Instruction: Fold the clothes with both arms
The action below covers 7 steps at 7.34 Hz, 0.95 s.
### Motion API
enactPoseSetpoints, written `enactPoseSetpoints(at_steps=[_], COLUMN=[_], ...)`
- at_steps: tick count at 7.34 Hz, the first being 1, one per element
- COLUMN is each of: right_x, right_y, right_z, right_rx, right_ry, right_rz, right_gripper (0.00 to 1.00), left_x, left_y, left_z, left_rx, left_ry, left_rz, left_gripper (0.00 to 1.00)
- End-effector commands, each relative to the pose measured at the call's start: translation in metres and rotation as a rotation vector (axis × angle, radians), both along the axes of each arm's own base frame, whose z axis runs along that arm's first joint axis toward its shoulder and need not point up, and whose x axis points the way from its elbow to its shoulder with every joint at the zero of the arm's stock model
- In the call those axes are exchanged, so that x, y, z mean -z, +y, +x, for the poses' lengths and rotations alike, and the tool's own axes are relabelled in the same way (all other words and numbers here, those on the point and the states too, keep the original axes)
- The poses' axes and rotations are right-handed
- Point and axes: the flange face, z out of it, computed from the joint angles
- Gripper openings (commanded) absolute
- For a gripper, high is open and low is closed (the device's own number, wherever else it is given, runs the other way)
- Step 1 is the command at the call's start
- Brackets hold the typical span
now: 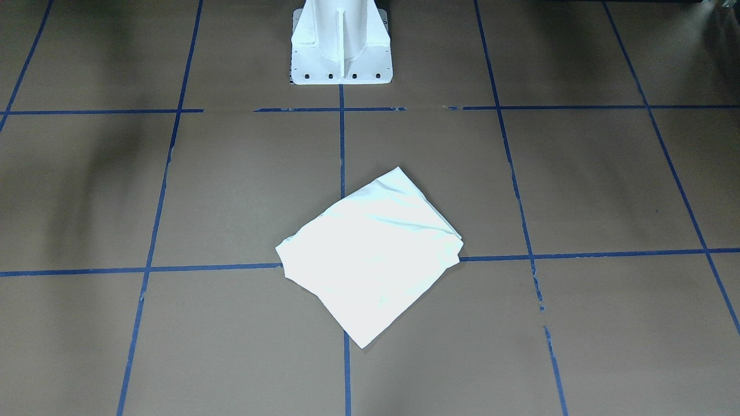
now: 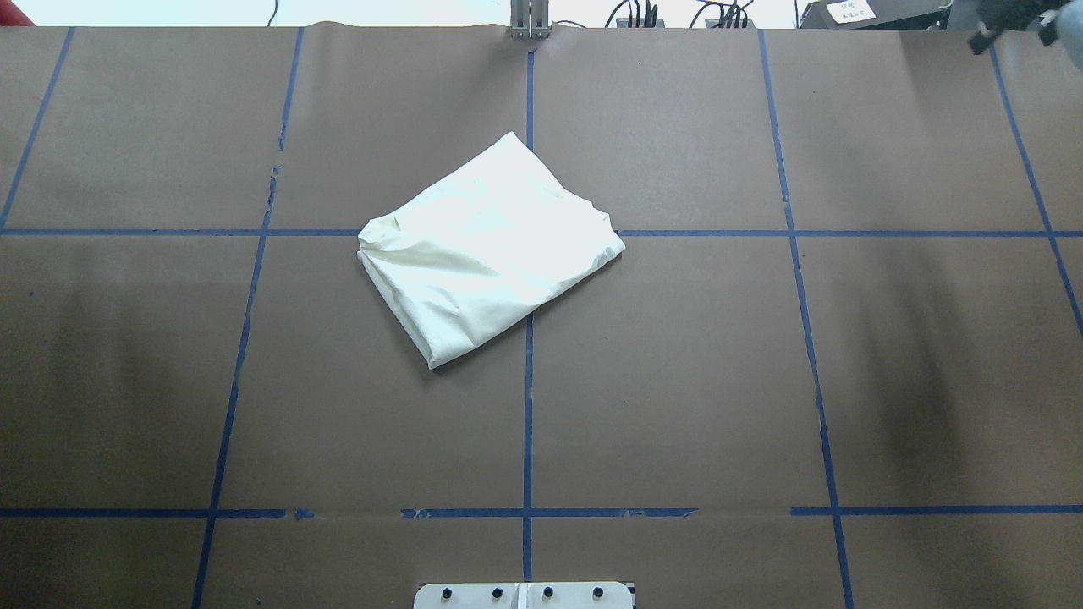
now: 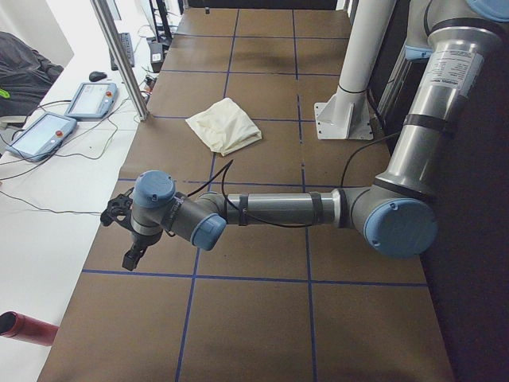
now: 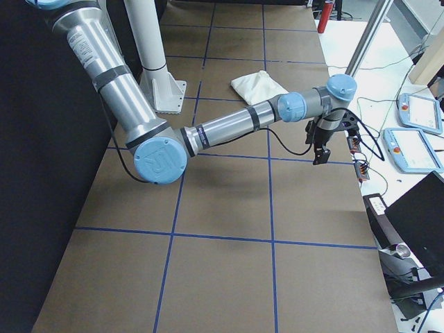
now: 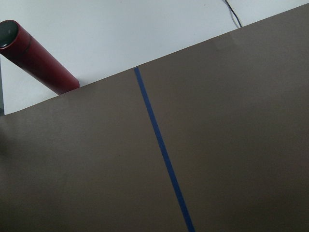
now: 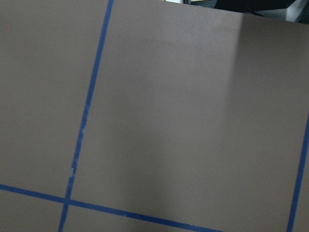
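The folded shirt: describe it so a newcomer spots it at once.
On the brown table with blue tape lines, look out from the white pedestal. The shirt covers a tape crossing: the only pale cloth there, folded into a skewed square.

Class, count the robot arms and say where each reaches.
2. The left arm stretches over the left end of the table; the right arm over its right end, both away from the shirt.
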Motion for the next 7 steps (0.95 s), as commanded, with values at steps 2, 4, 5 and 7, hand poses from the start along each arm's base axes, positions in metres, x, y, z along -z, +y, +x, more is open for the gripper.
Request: enactPoseSetpoints(at_steps=[2,4,5,7], right_x=[-0.117,-0.178,-0.192,-0.222], right_y=[0.068,0.120,0.131,0.161], right_z=[0.045,0.066,0.067,0.071], right_rx=[-0.050,-0.075,-0.081,-0.081], right_ry=[0.001,0.011,0.015,0.006], right_rz=[0.021,-0.030,-0.062,-0.122], right_gripper=[1.00,1.00,1.00,1.00], left_x=[-0.026,-0.039,-0.041,-0.030], left_y=[0.049,0.087,0.093,0.135], left_z=[-0.005,-0.004,-0.005,-0.002], left_rx=[0.009,0.010,0.012,-0.069], left_ry=[0.001,0.003,0.002,-0.014], left_rz=[0.015,-0.064,-0.199,-0.277], left_gripper=[1.00,1.00,1.00,1.00])
